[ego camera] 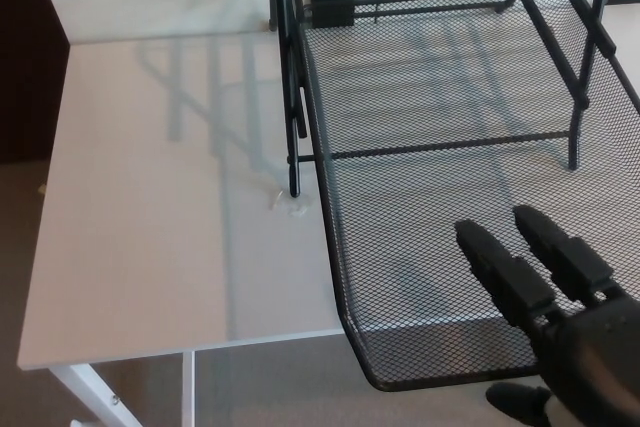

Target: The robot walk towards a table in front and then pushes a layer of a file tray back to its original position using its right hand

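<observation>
The right hand [560, 317] is above the front end of the mesh tray layer [440, 197]. Its fingers [505, 272] are spread, holding nothing. The layer overhangs the desk [150, 247] edge.

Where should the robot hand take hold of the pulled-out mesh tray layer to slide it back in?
Judging by its pose, at the mesh tray layer's curved front lip, from the near side: it overhangs the table edge, right by the right robot hand.
</observation>
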Motion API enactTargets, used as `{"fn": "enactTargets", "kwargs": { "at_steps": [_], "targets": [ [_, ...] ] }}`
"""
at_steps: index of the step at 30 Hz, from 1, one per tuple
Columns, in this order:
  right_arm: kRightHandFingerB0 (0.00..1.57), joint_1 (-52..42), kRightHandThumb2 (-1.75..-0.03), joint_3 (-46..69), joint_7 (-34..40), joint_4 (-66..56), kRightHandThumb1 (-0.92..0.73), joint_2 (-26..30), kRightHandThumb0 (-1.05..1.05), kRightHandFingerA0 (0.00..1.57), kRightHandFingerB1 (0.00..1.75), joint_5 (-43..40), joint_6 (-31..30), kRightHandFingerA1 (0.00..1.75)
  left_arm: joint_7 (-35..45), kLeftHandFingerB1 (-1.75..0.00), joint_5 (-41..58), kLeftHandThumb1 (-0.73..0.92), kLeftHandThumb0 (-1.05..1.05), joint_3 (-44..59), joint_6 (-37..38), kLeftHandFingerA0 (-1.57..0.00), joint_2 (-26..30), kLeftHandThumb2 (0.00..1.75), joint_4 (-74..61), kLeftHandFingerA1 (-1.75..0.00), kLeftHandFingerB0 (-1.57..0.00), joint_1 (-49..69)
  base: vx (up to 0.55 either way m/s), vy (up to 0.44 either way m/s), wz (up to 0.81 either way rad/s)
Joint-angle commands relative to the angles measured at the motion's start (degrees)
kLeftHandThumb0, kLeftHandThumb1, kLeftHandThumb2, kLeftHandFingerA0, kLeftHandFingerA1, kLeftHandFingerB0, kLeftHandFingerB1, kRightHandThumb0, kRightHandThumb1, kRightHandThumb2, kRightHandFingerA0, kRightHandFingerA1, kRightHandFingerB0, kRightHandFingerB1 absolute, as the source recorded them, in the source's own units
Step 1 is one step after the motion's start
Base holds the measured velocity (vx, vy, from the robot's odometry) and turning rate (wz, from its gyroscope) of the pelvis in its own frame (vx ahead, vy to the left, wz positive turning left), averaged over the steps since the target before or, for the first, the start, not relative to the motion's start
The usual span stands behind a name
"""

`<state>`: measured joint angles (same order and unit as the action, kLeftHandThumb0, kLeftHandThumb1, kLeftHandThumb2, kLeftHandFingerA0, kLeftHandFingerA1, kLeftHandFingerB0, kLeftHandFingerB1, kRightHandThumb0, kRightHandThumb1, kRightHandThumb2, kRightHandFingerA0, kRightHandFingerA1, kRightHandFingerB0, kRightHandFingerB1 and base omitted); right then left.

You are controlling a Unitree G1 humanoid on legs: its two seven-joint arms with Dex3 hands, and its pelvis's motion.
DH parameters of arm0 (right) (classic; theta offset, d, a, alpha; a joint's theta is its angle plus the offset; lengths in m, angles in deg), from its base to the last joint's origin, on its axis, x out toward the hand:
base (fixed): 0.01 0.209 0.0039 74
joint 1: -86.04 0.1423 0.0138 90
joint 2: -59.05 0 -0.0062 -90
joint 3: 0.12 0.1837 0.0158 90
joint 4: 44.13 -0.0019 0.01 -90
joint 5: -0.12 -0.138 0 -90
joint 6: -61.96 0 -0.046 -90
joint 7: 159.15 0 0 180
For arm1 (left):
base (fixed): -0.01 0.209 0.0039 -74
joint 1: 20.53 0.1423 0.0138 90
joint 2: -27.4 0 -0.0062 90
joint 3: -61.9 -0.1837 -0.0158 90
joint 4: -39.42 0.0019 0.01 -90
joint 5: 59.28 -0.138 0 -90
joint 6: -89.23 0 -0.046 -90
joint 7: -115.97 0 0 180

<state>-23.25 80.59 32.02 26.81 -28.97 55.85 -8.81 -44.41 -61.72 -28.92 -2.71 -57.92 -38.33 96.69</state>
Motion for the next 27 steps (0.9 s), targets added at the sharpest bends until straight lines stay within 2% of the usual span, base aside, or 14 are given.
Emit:
{"fn": "enactTargets", "kwargs": {
  "at_steps": [1,3,4,8,12,13,14,15,16,17,19,26,27],
  "targets": [
    [0.0,3.7,-0.55,-3.8,15.0,3.4,-0.48,1.2,-0.34,0.0,0.09,17.0,-4.1,0.0,0.3,-0.39,-2.6,0.7,-0.24,-0.9,2.9,-0.52,2.7,0.6,0.4,-0.42,-0.46,-0.3,0.0,0.0,0.0],
    [0.0,4.5,-0.54,-4.8,14.7,3.9,-0.47,0.9,-0.35,0.0,0.1,17.8,-5.1,0.0,0.3,-0.39,-2.6,0.7,-0.24,-0.9,3.0,-0.52,2.8,0.6,0.3,-0.42,-0.46,-0.4,0.0,0.0,0.0],
    [0.0,5.8,-0.6,-5.6,14.7,4.8,-0.23,0.7,-0.45,0.0,0.09,18.3,-5.6,0.04,0.3,-0.39,-2.7,0.7,-0.24,-1.0,3.4,-0.53,2.9,0.6,0.4,-0.42,-0.46,-0.7,0.0,0.0,0.0],
    [0.0,8.4,-0.6,-7.5,14.4,6.2,-0.26,0.6,-0.5,0.0,0.05,19.0,-6.7,0.0,0.4,-0.39,-2.6,0.7,-0.25,-1.1,2.8,-0.53,3.0,0.6,0.3,-0.42,-0.45,-1.2,0.0,0.0,0.0],
    [0.0,10.7,-0.62,-9.1,15.1,8.4,-0.26,0.8,-0.48,0.0,0.09,19.5,-7.9,0.03,0.8,-0.39,-1.6,0.7,-0.23,-0.8,3.4,-0.52,2.7,0.6,1.0,-0.43,-0.45,-1.8,0.0,0.0,0.0],
    [0.0,12.0,-0.68,-9.8,14.5,9.8,-0.4,0.8,-0.41,0.0,0.13,20.1,-8.8,0.0,0.7,-0.39,-1.7,0.7,-0.24,-0.9,2.9,-0.53,2.8,0.6,0.3,-0.42,-0.46,-1.8,0.0,0.0,0.0],
    [0.0,12.7,-0.65,-10.3,14.8,10.7,-0.25,0.9,-0.42,0.0,0.18,20.2,-9.1,0.11,0.6,-0.39,-1.7,0.7,-0.24,-0.9,2.8,-0.53,2.7,0.6,0.3,-0.42,-0.47,-1.7,0.0,0.0,0.0],
    [0.0,13.0,-0.65,-10.6,15.1,11.2,-0.25,1.0,-0.42,0.0,0.18,20.2,-9.4,0.11,0.6,-0.39,-1.7,0.7,-0.24,-0.8,2.9,-0.53,2.7,0.6,0.3,-0.42,-0.47,-1.7,0.0,0.0,0.0],
    [0.0,13.4,-0.54,-11.1,15.4,11.8,-0.46,1.0,-0.36,0.0,0.24,20.5,-9.8,0.02,0.6,-0.39,-1.6,0.7,-0.24,-0.8,2.7,-0.53,2.7,0.6,0.2,-0.42,-0.47,-1.6,0.0,0.0,0.0],
    [0.0,14.0,-0.65,-11.5,15.8,12.6,-0.24,1.1,-0.39,0.0,0.22,20.6,-10.2,0.13,0.7,-0.39,-1.5,0.7,-0.24,-0.8,2.8,-0.53,2.7,0.6,0.1,-0.42,-0.47,-1.5,0.0,0.0,0.0],
    [0.0,15.3,-0.62,-11.8,15.0,13.7,-0.26,1.3,-0.46,0.0,0.13,20.0,-10.3,0.03,0.6,-0.38,-2.0,0.7,-0.24,-0.9,3.2,-0.54,2.9,0.6,0.2,-0.42,-0.47,-1.5,0.0,0.0,0.0],
    [0.0,17.8,-0.64,-12.2,12.8,13.6,-0.26,1.5,-0.48,0.0,0.15,19.3,-11.9,0.05,0.7,-0.38,-2.1,0.7,-0.24,-1.0,3.5,-0.53,2.9,0.6,0.3,-0.42,-0.47,-1.9,0.0,0.0,0.0],
    [0.0,18.4,-0.55,-12.1,12.5,13.1,-0.48,1.5,-0.4,0.0,0.24,18.7,-11.7,0.01,0.7,-0.39,-1.8,0.7,-0.24,-0.9,2.7,-0.53,2.6,0.6,0.0,-0.42,-0.47,-2.0,0.0,0.0,0.0]
  ]
}}
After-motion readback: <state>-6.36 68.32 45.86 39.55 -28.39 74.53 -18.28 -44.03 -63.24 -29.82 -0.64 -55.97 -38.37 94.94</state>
